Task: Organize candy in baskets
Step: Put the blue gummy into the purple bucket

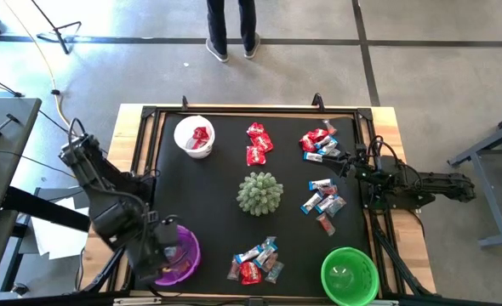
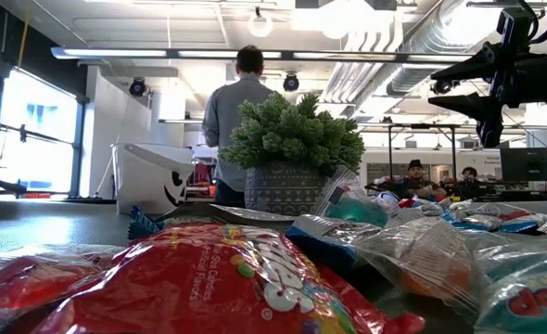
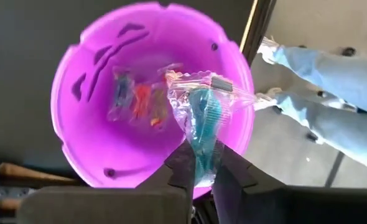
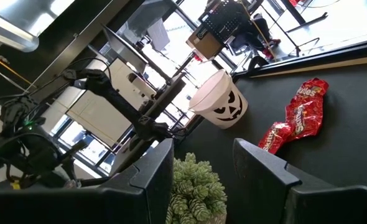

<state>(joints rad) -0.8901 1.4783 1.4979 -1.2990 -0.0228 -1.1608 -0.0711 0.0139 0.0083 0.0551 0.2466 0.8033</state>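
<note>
My left gripper [image 3: 202, 177] hangs over the purple basket [image 1: 183, 255] at the table's near left corner, shut on a clear-and-blue wrapped candy [image 3: 202, 118]. A few more clear-wrapped candies lie in the purple basket [image 3: 90, 74]. My right gripper [image 4: 202, 171] is open and raised near the right edge [image 1: 359, 170], touching nothing. The white basket [image 1: 195, 136] holds a red candy [image 1: 202, 136]. The green basket [image 1: 350, 274] stands at the near right. Candy lies in piles: red [image 1: 258, 143], mixed [image 1: 319, 143], blue-and-silver [image 1: 323, 200], and mixed near the front [image 1: 255, 262]. My left gripper pinches the clear-and-blue candy by one end of its wrapper [image 3: 202, 163] between its two fingers [image 3: 182, 168], coming from above. The candy is lifted clear and sticks out past the fingertips over the purple basket's inside.
A spiky pale-green ball in a pot [image 1: 259, 194] stands at the table's middle, between the candy piles. The black mat is ringed by a raised frame [image 1: 149, 127]. A person [image 1: 231, 30] stands beyond the far edge.
</note>
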